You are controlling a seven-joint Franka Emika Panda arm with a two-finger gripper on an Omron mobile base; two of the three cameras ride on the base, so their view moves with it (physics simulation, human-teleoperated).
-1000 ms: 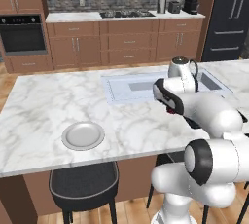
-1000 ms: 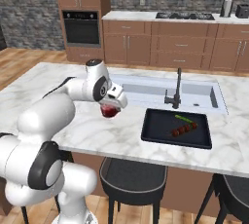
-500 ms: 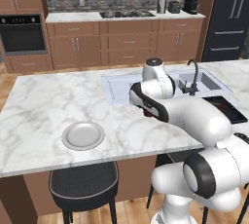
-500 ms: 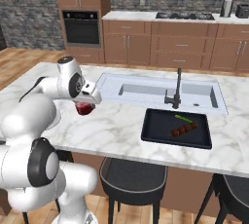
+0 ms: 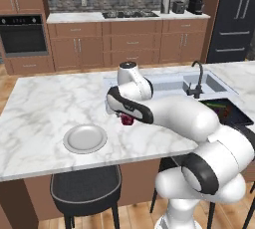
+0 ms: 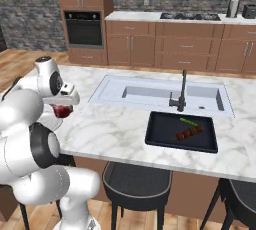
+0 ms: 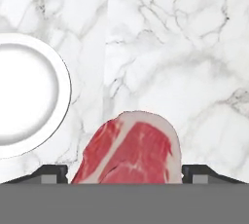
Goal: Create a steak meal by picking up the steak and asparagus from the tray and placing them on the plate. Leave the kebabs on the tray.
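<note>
My gripper (image 5: 127,118) hangs over the marble island, shut on the steak (image 5: 129,120), a red chunk with a pale fatty edge. In the hand view the steak (image 7: 131,152) sits between my fingertips (image 7: 198,172), above bare marble. The round white plate (image 7: 24,94) lies to its left in that view; from the left base it is the plate (image 5: 85,138) near the island's front edge, left of and below the gripper. The black tray (image 6: 165,133) far to the right holds the kebabs (image 6: 189,133) and the green asparagus (image 6: 188,122).
A sink (image 6: 150,91) with a dark faucet (image 6: 180,91) is set into the island behind the tray. Dark stools (image 5: 87,188) stand under the front edge. Cabinets, an oven and a stove line the back wall.
The arm has swung left across the island with the steak in the gripper, from near the sink toward the plate. The tray and its contents have stayed put.
</note>
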